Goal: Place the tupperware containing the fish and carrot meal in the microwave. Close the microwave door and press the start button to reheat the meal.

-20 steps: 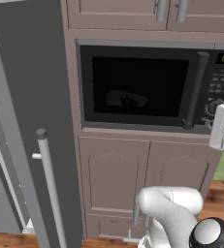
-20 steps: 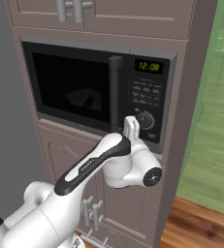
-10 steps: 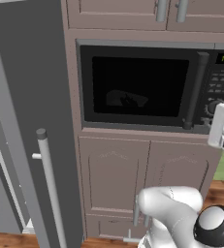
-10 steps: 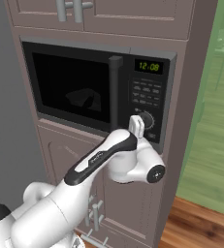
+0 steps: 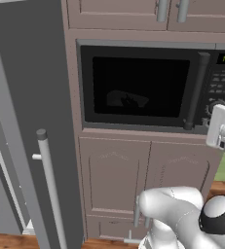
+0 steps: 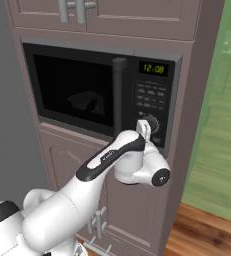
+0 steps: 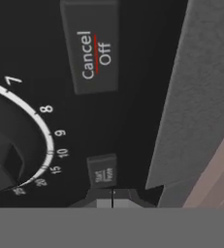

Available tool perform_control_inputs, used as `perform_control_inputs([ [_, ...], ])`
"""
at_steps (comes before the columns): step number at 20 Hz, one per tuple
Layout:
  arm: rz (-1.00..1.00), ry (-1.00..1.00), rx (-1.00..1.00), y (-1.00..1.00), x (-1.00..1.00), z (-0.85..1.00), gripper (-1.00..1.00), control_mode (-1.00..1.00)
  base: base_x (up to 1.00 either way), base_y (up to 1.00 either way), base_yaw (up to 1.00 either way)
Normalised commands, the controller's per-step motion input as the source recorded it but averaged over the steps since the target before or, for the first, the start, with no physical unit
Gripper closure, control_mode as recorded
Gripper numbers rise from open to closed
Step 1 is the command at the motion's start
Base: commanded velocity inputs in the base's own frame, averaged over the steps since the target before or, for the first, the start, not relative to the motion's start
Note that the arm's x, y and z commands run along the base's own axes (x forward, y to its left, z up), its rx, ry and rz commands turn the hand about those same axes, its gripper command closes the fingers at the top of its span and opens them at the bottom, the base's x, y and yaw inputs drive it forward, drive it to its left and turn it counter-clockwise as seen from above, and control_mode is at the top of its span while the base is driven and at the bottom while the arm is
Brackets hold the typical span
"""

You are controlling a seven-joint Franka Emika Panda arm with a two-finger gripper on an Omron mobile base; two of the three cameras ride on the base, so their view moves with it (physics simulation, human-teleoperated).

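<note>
With its two grey fingers pressed together, the gripper (image 7: 112,197) sits just short of the small dark start button (image 7: 102,170) — dead ahead on the built-in dark grey microwave (image 6: 99,95), right of the dial.

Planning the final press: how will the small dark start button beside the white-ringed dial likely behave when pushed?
The small dark start button looks rigid, so it will probably travel little. It is narrow and the shut gripper sits just below it, so an off-centre push might slip onto the flat black side panel.
</note>
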Motion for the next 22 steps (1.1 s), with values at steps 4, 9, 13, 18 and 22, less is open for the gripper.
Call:
perform_control_inputs([
  [4, -0.04, 0.0, 0.0, -0.18, 0.25, -0.08, 1.0, -1.0, 0.0, 0.0, 0.0],
  [9, -0.05, 0.0, 0.0, -0.14, 0.27, -0.11, 1.0, -1.0, 0.0, 0.0, 0.0],
  [13, -0.06, 0.0, 0.0, -0.09, 0.33, -0.09, 1.0, -1.0, 0.0, 0.0, 0.0],
  [18, -0.1, 0.0, 0.0, -0.09, 0.39, -0.06, 1.0, -1.0, 0.0, 0.0, 0.0],
  [22, -0.2, 0.0, 0.0, -0.12, 0.49, -0.06, 1.0, -1.0, 0.0, 0.0, 0.0],
])
